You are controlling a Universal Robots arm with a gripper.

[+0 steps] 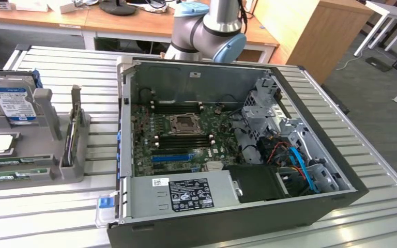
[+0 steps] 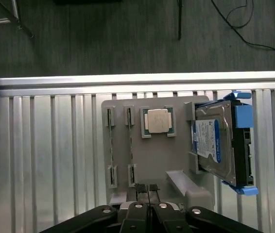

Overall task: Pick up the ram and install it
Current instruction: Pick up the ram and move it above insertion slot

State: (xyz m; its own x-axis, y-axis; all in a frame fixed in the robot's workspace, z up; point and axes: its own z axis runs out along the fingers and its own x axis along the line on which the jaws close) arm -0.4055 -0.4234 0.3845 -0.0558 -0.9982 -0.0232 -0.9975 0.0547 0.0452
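Hanging above the grey holder (image 2: 158, 160), the gripper (image 2: 148, 187) has its jaws pressed together and carries nothing. Near its tips the ram (image 2: 130, 145) stands on edge in a slot of the holder, with a second green stick parallel beside it. In the exterior view the ram is at six o'clock on the holder, the processor (image 2: 157, 121) in the middle, the hard drive (image 2: 210, 141) at twelve o'clock. The open computer case (image 1: 184, 85) lies at three o'clock from the holder.

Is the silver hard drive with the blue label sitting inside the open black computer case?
No, the hard drive stands in the grey plastic holder outside the case, on the exterior view's left.
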